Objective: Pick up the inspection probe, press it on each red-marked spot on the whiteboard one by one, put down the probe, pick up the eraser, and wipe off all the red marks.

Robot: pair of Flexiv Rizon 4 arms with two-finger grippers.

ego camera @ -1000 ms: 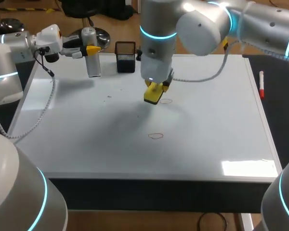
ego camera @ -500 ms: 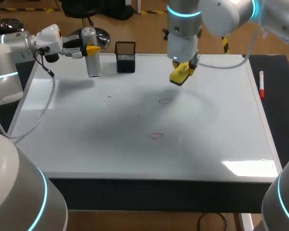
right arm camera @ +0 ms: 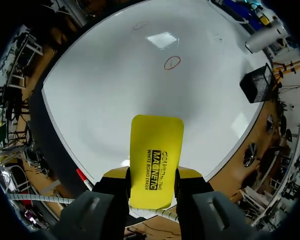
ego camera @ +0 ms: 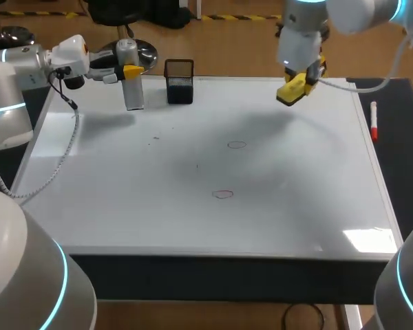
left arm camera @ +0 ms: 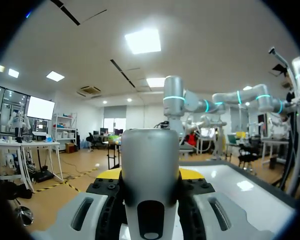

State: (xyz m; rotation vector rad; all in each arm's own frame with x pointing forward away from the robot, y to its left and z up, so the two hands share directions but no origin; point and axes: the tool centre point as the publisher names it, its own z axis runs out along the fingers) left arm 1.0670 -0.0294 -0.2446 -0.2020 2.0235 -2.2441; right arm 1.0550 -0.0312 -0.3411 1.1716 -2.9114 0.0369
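The right claw (ego camera: 296, 84) pinched the yellow eraser (ego camera: 289, 93) above the whiteboard's (ego camera: 310, 206) far edge; the left claw (ego camera: 128, 71) clamped the upright inspection probe (ego camera: 133, 95) at its far-left corner; two red circles (ego camera: 223, 194) lay mid-board

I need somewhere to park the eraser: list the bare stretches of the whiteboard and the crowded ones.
Bare: the near strip of the whiteboard, below the lower red circle; and the right half, between the upper red circle and the edge beside the marker. Crowded: the far left corner, where the probe and the mesh holder stand.
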